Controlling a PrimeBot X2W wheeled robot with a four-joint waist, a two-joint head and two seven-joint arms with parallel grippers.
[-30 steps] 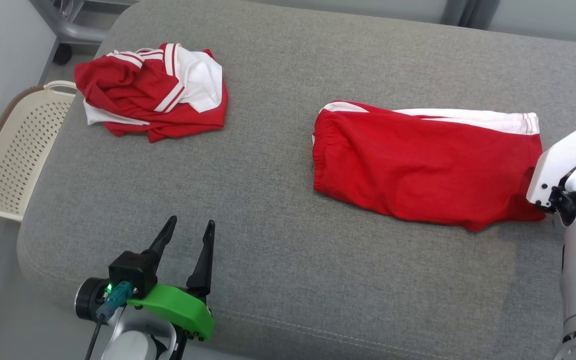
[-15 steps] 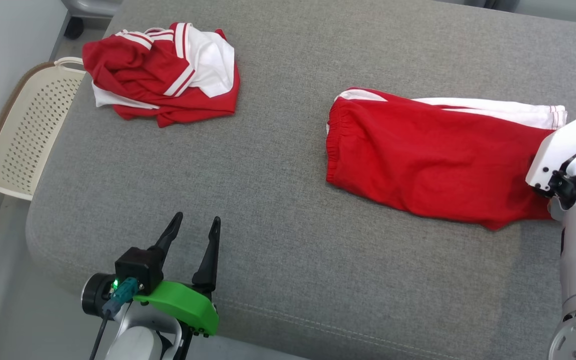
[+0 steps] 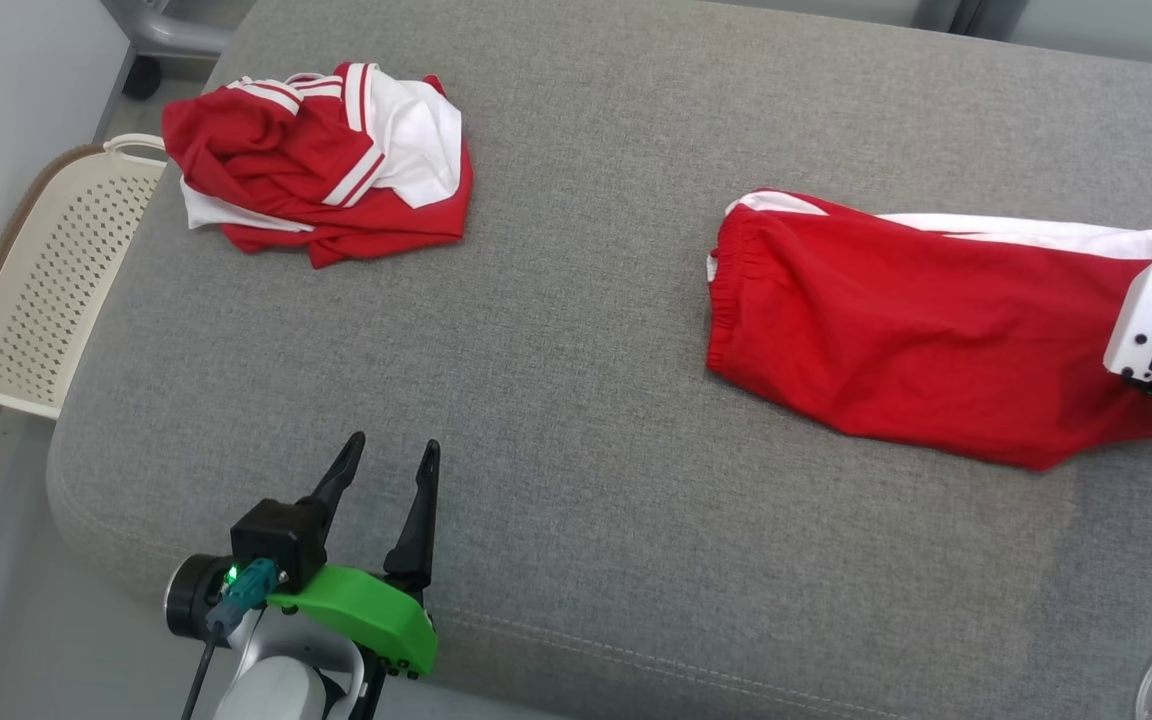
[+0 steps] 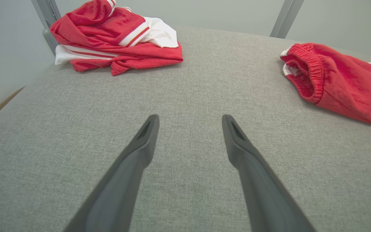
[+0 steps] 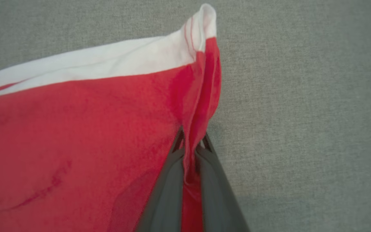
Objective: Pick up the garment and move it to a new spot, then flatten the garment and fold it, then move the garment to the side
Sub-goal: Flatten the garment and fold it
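Head view, garment: the red shorts (image 3: 926,330) lie flat on the right half of the grey cushion (image 3: 576,480), with the waistband towards the middle and the leg end at the right edge.
Right gripper (image 5: 192,145): the fingers are closed to a narrow slit and pinch a raised ridge of red cloth at the leg hem.
Left gripper (image 3: 393,441): the jaws are parted and hold nothing. It hovers over the near cushion edge, well apart from the shorts.
Step in hand: judged to be the move to the side, since the shorts appear already doubled, one leg over the other.
Next move: calls for a low, even pull with a firm pinch. Only one edge is held, so the fold could slide open.
Materials: the shorts are a thin, limp knit with a gathered elastic waistband and a white side band with fine red lines at the hem. The cushion is coarse-woven with rounded edges and is likely to drag on the cloth.
Other items: a crumpled red-and-white garment (image 3: 321,165) lies at the far left. A perforated cream basket (image 3: 46,280) stands beside the cushion's left end.
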